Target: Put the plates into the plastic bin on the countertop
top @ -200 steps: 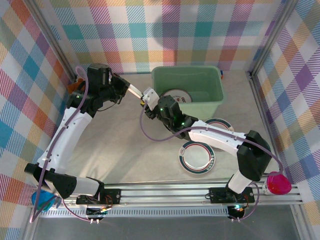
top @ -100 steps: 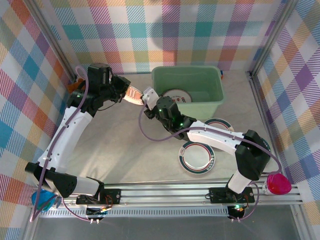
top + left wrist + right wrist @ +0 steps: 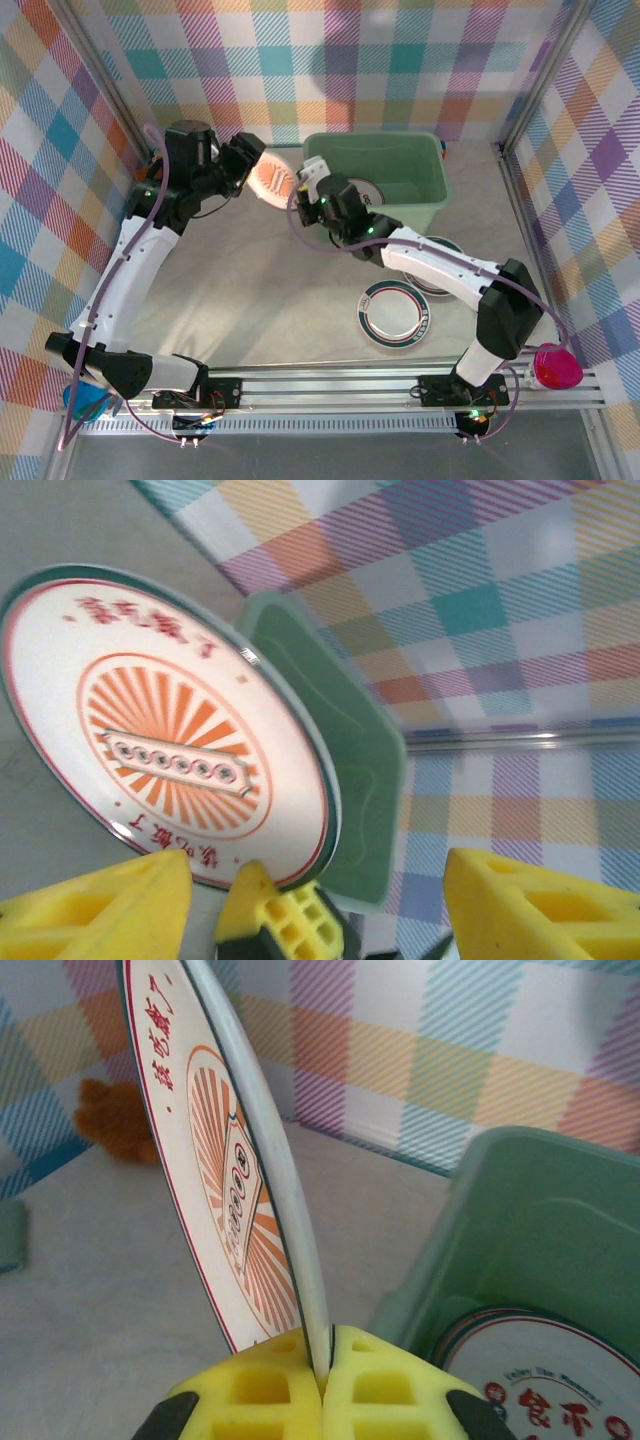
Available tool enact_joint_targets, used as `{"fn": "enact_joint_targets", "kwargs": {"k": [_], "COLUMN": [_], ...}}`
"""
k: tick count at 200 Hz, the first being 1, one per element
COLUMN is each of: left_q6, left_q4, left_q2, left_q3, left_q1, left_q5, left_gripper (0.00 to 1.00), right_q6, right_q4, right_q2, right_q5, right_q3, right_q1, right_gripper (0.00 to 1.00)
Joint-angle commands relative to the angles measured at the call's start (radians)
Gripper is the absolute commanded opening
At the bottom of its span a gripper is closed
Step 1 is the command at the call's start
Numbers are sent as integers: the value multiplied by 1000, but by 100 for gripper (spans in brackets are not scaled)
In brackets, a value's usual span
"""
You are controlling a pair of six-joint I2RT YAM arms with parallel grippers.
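Handed over, the sunburst plate sits pinched in the right gripper while the left gripper has spread wide.

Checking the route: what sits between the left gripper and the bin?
Top view: the orange-patterned plate, pinched by the right gripper, sits between the left gripper and the bin.

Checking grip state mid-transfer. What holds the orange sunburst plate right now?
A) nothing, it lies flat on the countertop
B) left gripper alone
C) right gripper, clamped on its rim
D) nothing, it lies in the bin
C: in the right wrist view the right gripper is shut on the rim of the orange sunburst plate, which stands on edge, while the left gripper is open.
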Motion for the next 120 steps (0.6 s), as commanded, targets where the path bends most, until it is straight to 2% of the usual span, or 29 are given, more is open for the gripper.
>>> {"fn": "enact_joint_targets", "kwargs": {"k": [1,47,74,98,120], "left_q6": [136,327,417,469,500], "left_q4": [5,-19,-43,-40,-67], "left_q2": [21,92,164,255,364], "left_q3": [87,154,176,198,259], "left_q1": [-12,-11,-10,-10,-10], "left_q5": [39,57,101,144,168], "left_gripper": [69,71,71,71,68], "right_q6": [157,288,354,352,332], "right_q4": [-83,-331,-472,-631,-729], "right_q2": [-68,-73,-56,6,53], "right_q5": [-63,-235,-425,-609,-669], "right_q3": [83,228,306,403,451], "right_q1": [-81,-285,-443,-550,-607], "right_gripper": [0,0,0,0,0]}}
